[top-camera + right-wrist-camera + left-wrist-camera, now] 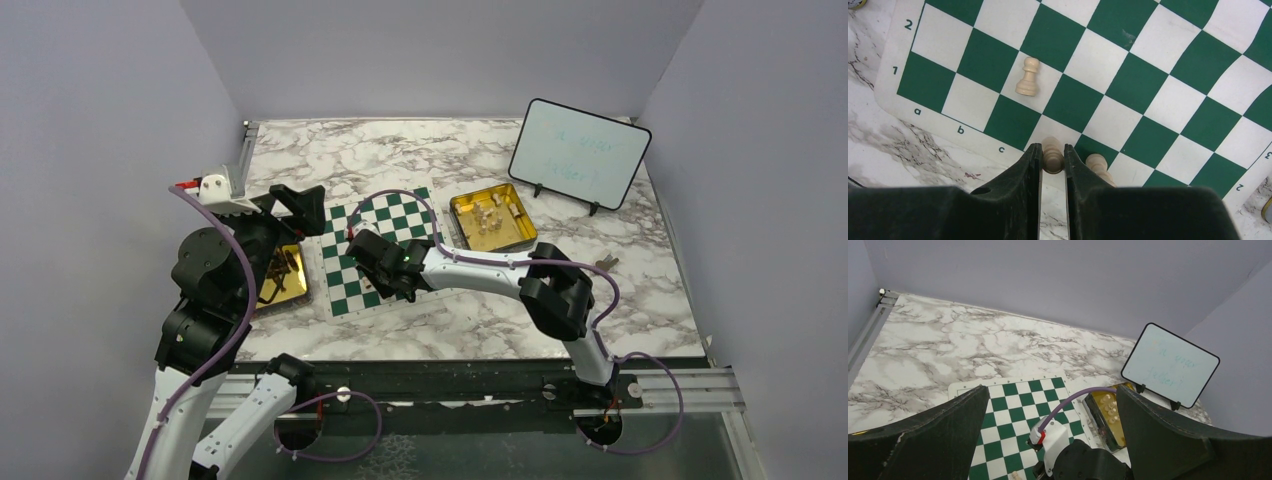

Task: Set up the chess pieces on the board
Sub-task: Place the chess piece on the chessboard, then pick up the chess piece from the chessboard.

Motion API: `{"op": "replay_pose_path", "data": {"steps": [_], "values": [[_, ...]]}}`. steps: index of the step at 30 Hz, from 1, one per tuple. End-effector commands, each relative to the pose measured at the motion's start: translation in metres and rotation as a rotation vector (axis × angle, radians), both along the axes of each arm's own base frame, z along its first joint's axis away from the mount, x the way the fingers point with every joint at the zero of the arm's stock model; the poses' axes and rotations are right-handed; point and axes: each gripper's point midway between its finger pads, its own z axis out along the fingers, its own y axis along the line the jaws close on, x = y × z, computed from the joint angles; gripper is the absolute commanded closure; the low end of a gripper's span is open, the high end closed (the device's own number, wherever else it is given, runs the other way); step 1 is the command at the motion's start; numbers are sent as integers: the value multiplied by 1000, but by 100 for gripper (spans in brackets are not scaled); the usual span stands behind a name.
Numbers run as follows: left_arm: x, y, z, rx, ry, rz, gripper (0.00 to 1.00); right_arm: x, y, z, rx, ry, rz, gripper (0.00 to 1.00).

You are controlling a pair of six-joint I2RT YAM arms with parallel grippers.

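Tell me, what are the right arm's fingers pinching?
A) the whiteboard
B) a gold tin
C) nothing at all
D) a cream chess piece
D: in the right wrist view a cream chess piece sits pinched between the right arm's fingers, over the near edge of the checkered board.

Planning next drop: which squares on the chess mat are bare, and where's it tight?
Free: the green-and-white checkered board is bare beyond the standing cream pawn, and at its a-b corner beside that pawn. Tight: the near edge, where the right gripper pinches a cream chess piece, another cream piece alongside.
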Motion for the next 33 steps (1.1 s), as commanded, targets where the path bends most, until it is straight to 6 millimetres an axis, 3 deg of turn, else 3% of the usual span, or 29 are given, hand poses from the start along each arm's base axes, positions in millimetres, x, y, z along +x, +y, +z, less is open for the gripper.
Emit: {"op": "replay_pose_path", "data": {"steps": [1, 17, 24, 33], "values": [[0, 7, 3, 10, -19, 31, 1, 0, 5, -7, -6, -9, -13, 74], [-1, 5, 1, 10, -16, 21, 1, 0, 21, 19, 91, -19, 9, 54], [-3, 5, 5, 11, -28, 15, 1, 12, 33, 13, 66, -52, 24, 54], [-11, 13, 15, 18, -53, 34, 1, 22, 47, -9, 48, -38, 21, 60]]}}
